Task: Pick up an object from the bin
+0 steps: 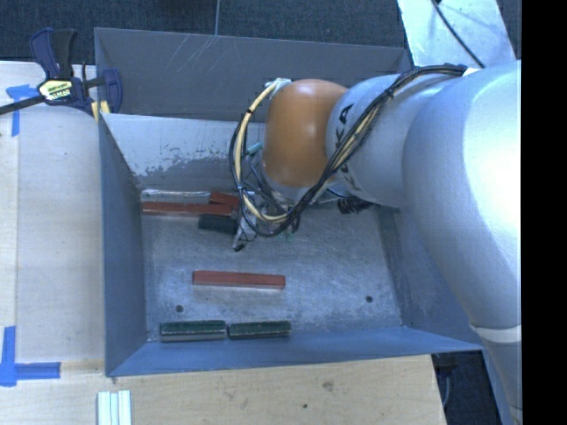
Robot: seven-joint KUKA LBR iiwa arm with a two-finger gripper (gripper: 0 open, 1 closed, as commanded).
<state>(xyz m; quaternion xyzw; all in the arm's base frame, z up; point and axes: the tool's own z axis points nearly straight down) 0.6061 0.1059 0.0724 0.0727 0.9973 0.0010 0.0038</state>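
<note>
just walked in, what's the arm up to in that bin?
The arm's claw hangs low near the back of the bin, right beside a black block and a reddish bar that lie by the back wall. I can't tell if it grips anything. A second reddish bar lies flat mid-floor, and two green bars sit end to end along the front wall.

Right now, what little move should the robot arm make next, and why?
Probably ease the gripper down and sideways toward the small black piece. That piece lies right beside the gripper near the back of the bin, next to a reddish-brown bar, so it looks like the nearest thing to pick. The other reddish bar and the two dark green bars at the front lie farther away.
</note>
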